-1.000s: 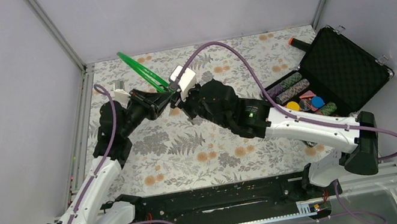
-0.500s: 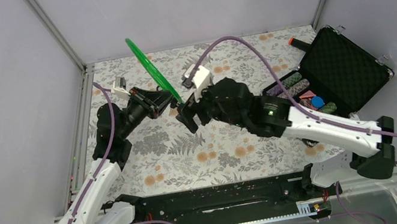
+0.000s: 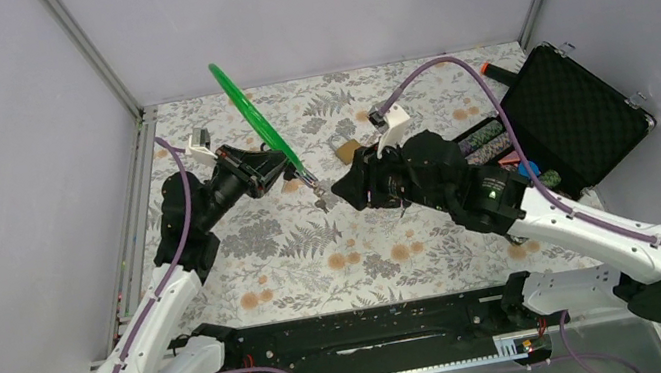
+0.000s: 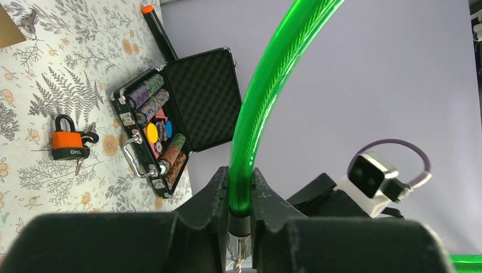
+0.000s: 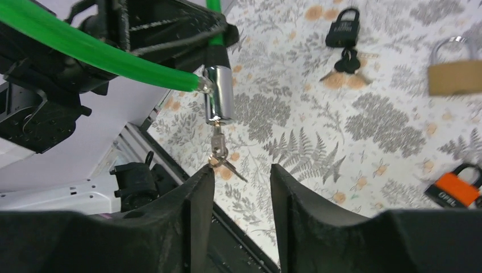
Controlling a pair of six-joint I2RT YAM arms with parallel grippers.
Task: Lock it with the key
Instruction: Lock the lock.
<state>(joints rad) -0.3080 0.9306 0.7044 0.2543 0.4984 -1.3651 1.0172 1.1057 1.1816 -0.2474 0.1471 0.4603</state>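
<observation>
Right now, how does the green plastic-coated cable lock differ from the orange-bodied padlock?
The green cable lock is held aloft in the left gripper; the orange padlock lies flat on the table. The cable lock has a long green loop, the padlock a short black shackle. Both have keys at them.

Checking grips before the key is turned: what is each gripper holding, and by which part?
The left gripper clamps the green cable lock at the cable's end, beside its metal cylinder. The right gripper holds nothing; it is open beside the hanging key.
</observation>
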